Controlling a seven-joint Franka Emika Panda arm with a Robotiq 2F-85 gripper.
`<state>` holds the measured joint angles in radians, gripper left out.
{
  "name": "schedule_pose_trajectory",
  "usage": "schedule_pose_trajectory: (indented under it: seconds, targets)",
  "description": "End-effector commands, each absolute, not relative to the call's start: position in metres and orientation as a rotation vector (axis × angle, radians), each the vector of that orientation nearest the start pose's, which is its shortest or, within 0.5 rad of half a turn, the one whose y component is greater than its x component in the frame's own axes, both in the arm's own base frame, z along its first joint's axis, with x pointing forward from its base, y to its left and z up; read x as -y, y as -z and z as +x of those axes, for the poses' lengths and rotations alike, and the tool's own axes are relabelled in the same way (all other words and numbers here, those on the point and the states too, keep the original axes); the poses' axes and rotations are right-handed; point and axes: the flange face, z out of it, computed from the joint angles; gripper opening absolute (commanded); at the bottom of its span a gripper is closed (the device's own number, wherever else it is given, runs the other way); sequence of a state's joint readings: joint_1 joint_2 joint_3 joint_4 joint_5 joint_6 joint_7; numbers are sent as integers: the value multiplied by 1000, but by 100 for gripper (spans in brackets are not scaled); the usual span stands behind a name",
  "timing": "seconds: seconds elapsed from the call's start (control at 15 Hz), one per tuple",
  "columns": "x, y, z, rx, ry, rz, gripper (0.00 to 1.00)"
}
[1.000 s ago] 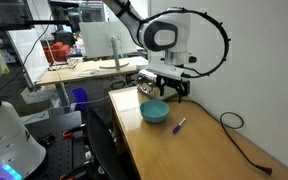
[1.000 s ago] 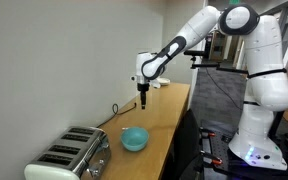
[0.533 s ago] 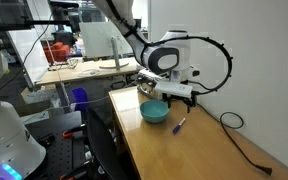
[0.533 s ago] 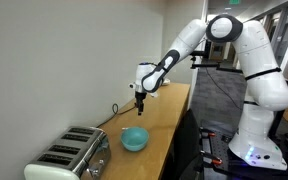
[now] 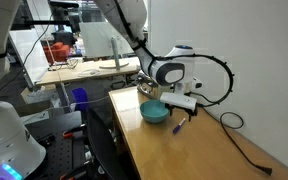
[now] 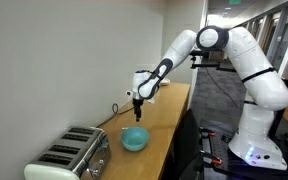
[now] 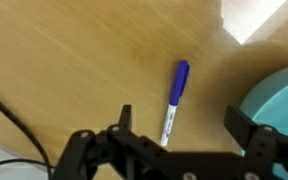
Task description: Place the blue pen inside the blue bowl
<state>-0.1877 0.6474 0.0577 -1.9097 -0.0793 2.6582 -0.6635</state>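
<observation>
The blue pen lies flat on the wooden table, blue cap away from me and pale end near my gripper. It also shows in an exterior view, beside the blue bowl. The bowl's teal rim sits at the right edge of the wrist view, and the bowl stands near the toaster in an exterior view. My gripper is open and empty, low over the table, its fingers on either side of the pen's pale end. It shows in both exterior views.
A silver toaster stands at the table's end past the bowl. A black cable runs along the table by the white wall and shows at the left of the wrist view. The table's edge drops off beside the bowl.
My gripper has come down toward the table and moved over the pen, away from above the bowl. Pen and bowl have not moved.
</observation>
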Motion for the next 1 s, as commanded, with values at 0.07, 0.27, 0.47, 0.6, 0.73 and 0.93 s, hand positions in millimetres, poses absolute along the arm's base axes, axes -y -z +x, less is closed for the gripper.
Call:
schedule_pose_trajectory:
  seconds: [0.07,0.27,0.47,0.6,0.73,0.93]
  targets:
    - [83,-142,645,964,74,-3046,100]
    - [84,-112,622,965,15,-3033,100]
    - [81,-85,605,978,-51,-3020,100]
    - [77,-73,595,999,-73,-3020,93]
    - [76,-75,593,1001,-52,-3030,83]
    - [71,-80,588,1006,-33,-3045,91]
